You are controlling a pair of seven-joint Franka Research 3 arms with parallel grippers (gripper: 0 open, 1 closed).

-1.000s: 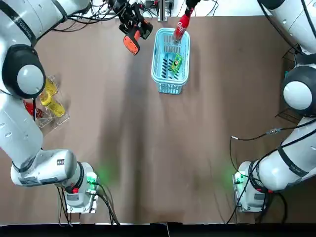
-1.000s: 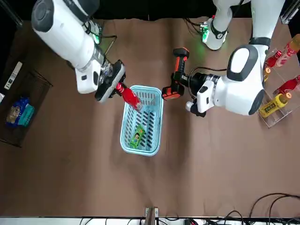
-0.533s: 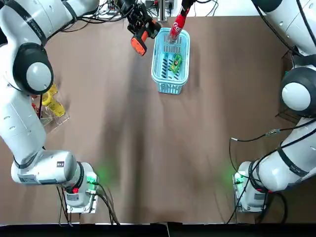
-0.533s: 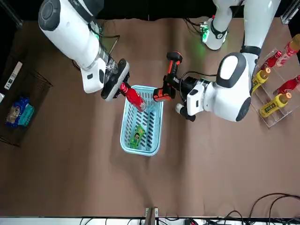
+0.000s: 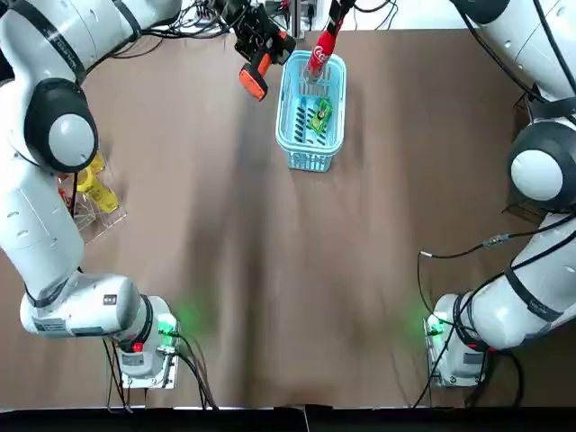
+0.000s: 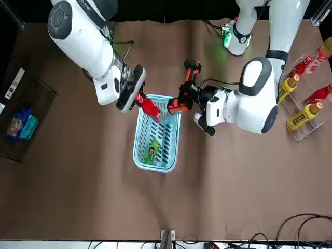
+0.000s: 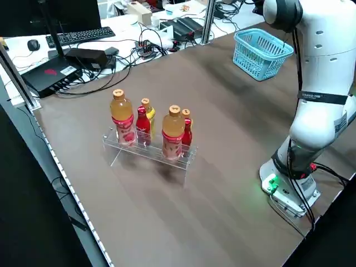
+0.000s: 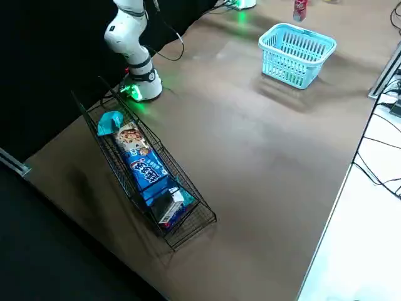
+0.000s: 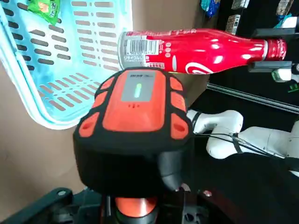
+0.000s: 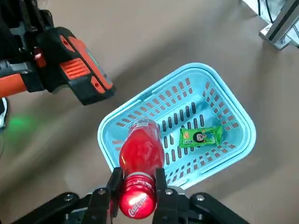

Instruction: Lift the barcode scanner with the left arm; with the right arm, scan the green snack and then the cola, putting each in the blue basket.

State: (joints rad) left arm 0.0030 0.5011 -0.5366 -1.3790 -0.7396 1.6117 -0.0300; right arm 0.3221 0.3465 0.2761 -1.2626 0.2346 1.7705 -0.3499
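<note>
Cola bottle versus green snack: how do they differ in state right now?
The cola bottle is clamped at its neck in the right gripper, tilted over the blue basket; the green snack lies flat and free inside it. The cola bottle is red and tall, the green snack a small flat packet. Both are at the basket.

The barcode scanner (image 5: pixel 253 79) moved right, close beside the blue basket (image 5: pixel 310 163); the cola (image 5: pixel 320 47) shifted slightly left toward it.
</note>
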